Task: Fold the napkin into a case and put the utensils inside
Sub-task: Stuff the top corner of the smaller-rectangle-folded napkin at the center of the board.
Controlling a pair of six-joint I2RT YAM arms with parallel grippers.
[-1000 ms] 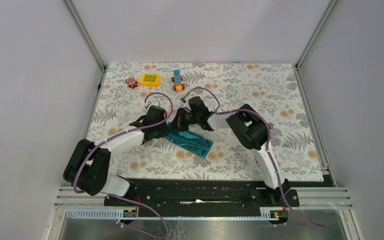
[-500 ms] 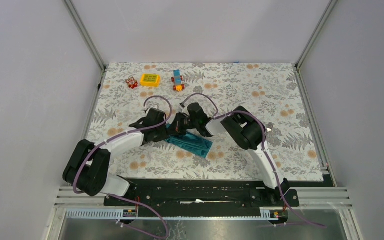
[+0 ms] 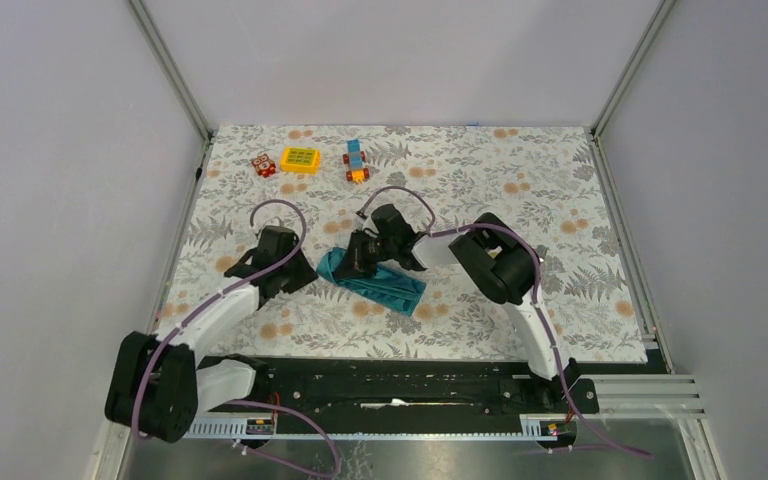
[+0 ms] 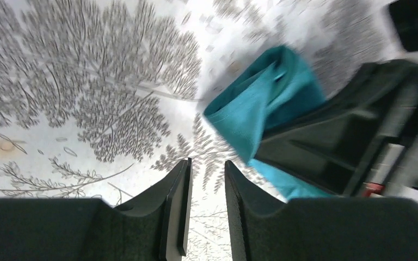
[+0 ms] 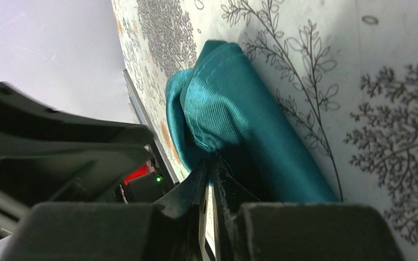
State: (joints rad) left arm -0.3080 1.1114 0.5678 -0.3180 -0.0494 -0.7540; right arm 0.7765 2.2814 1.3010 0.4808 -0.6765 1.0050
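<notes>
The teal napkin (image 3: 385, 285) lies folded into a narrow band at the middle of the table, and its left end is bunched up. My right gripper (image 3: 353, 262) sits at that left end. In the right wrist view the napkin (image 5: 234, 114) meets the tips of that gripper (image 5: 212, 163), whose jaws are almost closed on a fold of it. My left gripper (image 3: 302, 281) hangs a little to the left, apart from the cloth. Seen from the left wrist, it (image 4: 207, 163) is open by a narrow gap with only table between the fingers, and the napkin (image 4: 266, 103) lies ahead to the right. The utensils are out of view.
Toy blocks stand at the back left: a red one (image 3: 264, 165), a yellow one (image 3: 300, 160) and a blue and orange stack (image 3: 356, 160). The fern-print tablecloth (image 3: 520, 180) covers the table between grey walls. The right arm's black body (image 4: 348, 147) fills the right of the left wrist view.
My left gripper has opened, let go of the napkin and drawn back to the left. The right gripper stays at the napkin's left end, its jaws no wider than before.
</notes>
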